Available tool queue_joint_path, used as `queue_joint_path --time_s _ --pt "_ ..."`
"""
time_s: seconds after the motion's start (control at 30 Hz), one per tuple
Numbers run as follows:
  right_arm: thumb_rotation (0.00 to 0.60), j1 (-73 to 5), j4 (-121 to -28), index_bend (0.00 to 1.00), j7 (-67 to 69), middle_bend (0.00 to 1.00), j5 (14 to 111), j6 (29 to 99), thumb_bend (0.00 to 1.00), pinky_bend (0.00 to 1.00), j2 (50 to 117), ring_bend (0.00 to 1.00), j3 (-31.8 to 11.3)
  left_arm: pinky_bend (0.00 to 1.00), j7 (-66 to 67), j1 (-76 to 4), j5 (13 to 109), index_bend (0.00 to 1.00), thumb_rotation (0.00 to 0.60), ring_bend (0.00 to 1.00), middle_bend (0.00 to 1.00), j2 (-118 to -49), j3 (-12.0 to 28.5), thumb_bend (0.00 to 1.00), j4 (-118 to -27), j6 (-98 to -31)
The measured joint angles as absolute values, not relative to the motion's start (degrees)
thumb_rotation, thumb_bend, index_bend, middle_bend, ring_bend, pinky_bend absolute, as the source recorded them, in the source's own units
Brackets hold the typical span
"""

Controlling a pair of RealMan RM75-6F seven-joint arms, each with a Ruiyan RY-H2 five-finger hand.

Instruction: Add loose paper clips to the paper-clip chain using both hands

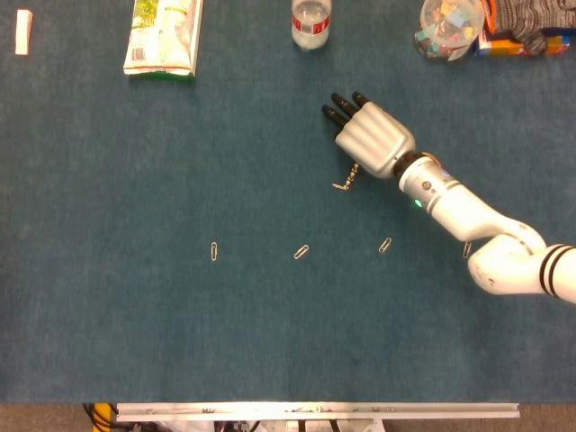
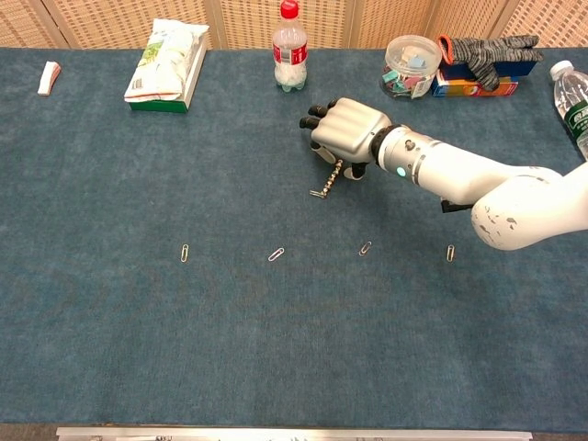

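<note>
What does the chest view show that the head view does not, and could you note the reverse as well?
Only the chest view shows the second water bottle at the far right edge, the red cap of the middle bottle, the full grey glove, and the woven screen behind the table.

Only the head view shows the metal rail along the near table edge clearly.

Both show the right hand over the upper end of the paper-clip chain, loose paper clips in a row, the snack bag and the clip jar. The left hand appears in neither.
</note>
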State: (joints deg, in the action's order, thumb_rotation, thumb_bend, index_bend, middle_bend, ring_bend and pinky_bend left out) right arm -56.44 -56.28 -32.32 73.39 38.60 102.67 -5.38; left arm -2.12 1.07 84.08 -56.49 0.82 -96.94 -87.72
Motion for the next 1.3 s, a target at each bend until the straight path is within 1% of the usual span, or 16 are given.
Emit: queue_joint_path --time_s 0.57,0.83,1.1,1.3 --pt "0.600 -57.53 -55.91 0.53 -34.04 0.10 71.57 37.20 0.23 0.19 103.34 0.02 -5.67 0.06 -2.27 1.10 84.05 0.29 0.600 0.00 0.08 -56.41 0.90 0.23 -96.93 -87.64" --pt "0.600 -57.86 -56.26 0.53 -34.97 0.10 70.51 36.61 0.23 0.17 103.20 0.01 -5.61 0.06 -2.12 1.09 84.29 0.29 0.600 0.00 0.08 -56.43 0.83 0.23 -96.97 -87.62" --pt "0.600 -58.06 -56.66 0.53 -35.63 0.10 69.84 36.64 0.29 0.16 103.12 0.01 -5.47 0.06 -2.26 1.10 84.40 0.29 0.600 0.00 0.08 -56.41 0.82 0.23 -96.96 -87.65" --pt "0.600 -58.17 -56.92 0.54 -36.12 0.10 69.32 36.72 0.30 0.16 103.06 0.01 -5.41 0.06 -2.29 1.10 84.46 0.29 0.600 0.00 0.08 -56.38 0.80 0.23 -96.96 -87.62"
